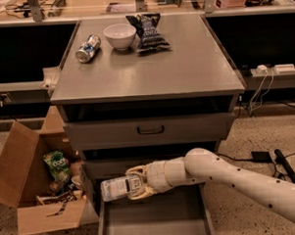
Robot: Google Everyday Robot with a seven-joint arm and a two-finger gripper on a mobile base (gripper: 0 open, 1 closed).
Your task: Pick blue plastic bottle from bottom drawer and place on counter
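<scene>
My gripper (133,184) is shut on the blue plastic bottle (116,187), a pale translucent bottle with a white label, held sideways with its base pointing left. It hangs above the back left corner of the open bottom drawer (157,224), clear of its flat grey floor. My white arm reaches in from the lower right. The counter (184,64), the grey cabinet top, lies well above the gripper.
On the counter's back stand a silver-blue can (88,48), a white bowl (120,36) and a dark chip bag (148,32). Two black-handled drawers (150,130) are shut above the gripper. An open cardboard box (30,188) with items sits on the floor at left. Cables lie at right.
</scene>
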